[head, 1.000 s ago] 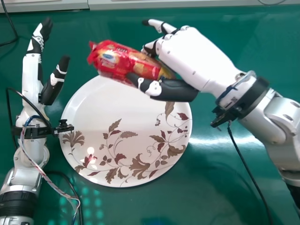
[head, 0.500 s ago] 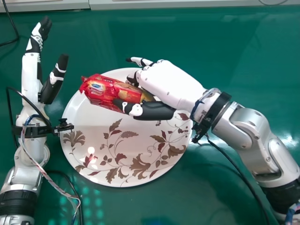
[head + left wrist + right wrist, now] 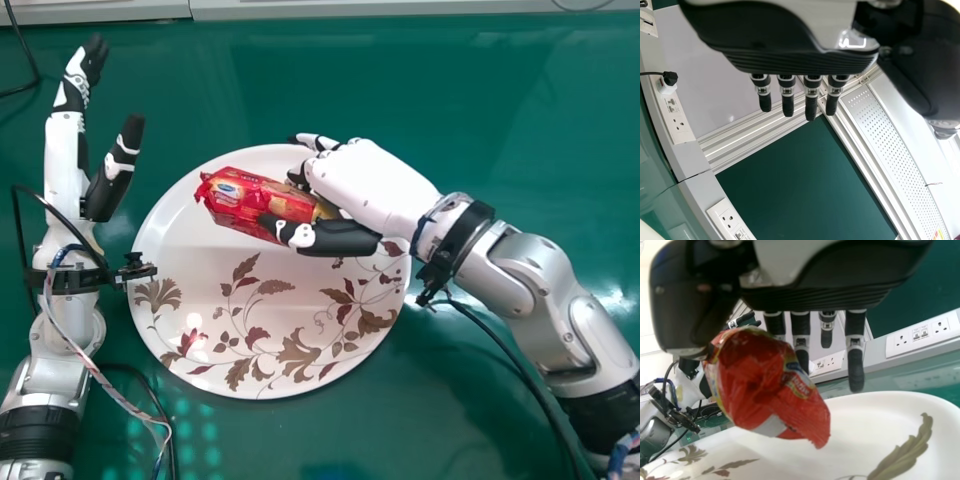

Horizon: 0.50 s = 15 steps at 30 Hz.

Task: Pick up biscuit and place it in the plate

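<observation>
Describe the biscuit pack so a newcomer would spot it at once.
On the green table sits a big white plate with a leaf pattern. Over its far part, the robot's right hand grips the biscuit pack. Look for the crinkled, shiny wrapper, bright red against white plate and black-and-white hand.

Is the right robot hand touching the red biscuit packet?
Touching. The head view shows the right robot hand pinching the red biscuit packet, its thumb against the near side, fingers at the far side.

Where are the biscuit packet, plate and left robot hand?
Biscuit packet [image 3: 243,200], head view: red wrapper.
Plate [image 3: 185,240], head view: bare white surface, left side.
Left robot hand [image 3: 66,170], head view: white part beside thumb.
</observation>
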### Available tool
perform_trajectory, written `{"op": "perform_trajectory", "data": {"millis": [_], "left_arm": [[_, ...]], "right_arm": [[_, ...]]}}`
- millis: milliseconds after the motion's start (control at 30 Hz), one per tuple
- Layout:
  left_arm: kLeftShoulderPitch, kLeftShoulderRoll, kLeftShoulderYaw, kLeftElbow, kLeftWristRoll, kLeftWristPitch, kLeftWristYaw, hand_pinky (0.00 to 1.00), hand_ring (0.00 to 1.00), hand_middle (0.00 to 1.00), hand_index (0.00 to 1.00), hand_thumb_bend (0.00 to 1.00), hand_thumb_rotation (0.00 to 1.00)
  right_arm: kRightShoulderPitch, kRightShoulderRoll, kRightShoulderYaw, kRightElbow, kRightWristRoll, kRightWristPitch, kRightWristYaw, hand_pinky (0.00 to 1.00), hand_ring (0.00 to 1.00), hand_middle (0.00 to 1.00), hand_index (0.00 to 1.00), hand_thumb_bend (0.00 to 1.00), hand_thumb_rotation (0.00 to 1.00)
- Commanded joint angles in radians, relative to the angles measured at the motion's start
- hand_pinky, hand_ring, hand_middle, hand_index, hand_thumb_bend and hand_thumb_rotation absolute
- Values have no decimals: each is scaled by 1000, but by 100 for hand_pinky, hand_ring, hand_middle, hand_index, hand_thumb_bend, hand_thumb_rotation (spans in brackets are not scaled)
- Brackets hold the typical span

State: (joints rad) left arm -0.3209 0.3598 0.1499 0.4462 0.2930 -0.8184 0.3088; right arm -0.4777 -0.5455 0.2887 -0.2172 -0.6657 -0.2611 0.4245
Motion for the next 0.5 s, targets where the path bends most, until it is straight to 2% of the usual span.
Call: {"op": "perform_trajectory", "data": {"millis": [0, 33, 67, 133, 200, 267, 333, 467], "left_arm": [[57, -40, -15, 52, -13, -6, 2, 100, 100, 98, 100, 100, 96], [58, -39, -15, 52, -11, -5, 3, 100, 100, 98, 100, 100, 96], [58, -38, -15, 53, -9, -5, 4, 100, 100, 99, 100, 100, 96], [59, -39, -15, 47, -4, 1, 7, 100, 100, 99, 100, 100, 97], [60, -41, -15, 44, -3, 3, 9, 100, 100, 98, 100, 100, 96], [59, -41, -15, 48, -7, 1, 6, 100, 100, 98, 100, 100, 96], [58, -41, -15, 50, -9, 1, 5, 100, 100, 99, 100, 100, 96], [56, -42, -16, 50, -9, -2, 5, 100, 100, 98, 100, 100, 96]], "right_arm": [[-1, -11, -12, -29, 32, 12, 39, 39, 47, 53, 49, 51, 8], [-2, -18, -14, -33, 38, 7, 50, 43, 52, 59, 58, 69, 22], [-4, -27, -16, -37, 39, 0, 59, 49, 60, 67, 68, 82, 34], [-4, -37, -24, -38, 40, -20, 55, 59, 73, 81, 84, 96, 50], [-2, -40, -32, -31, 44, -38, 37, 67, 82, 89, 94, 99, 59], [-4, -46, -38, -27, 36, -46, 32, 72, 86, 93, 98, 100, 64], [-6, -51, -43, -25, 27, -52, 27, 73, 88, 95, 100, 100, 68], [0, -56, -56, -33, 26, -38, 37, 73, 88, 95, 98, 100, 69]]}}
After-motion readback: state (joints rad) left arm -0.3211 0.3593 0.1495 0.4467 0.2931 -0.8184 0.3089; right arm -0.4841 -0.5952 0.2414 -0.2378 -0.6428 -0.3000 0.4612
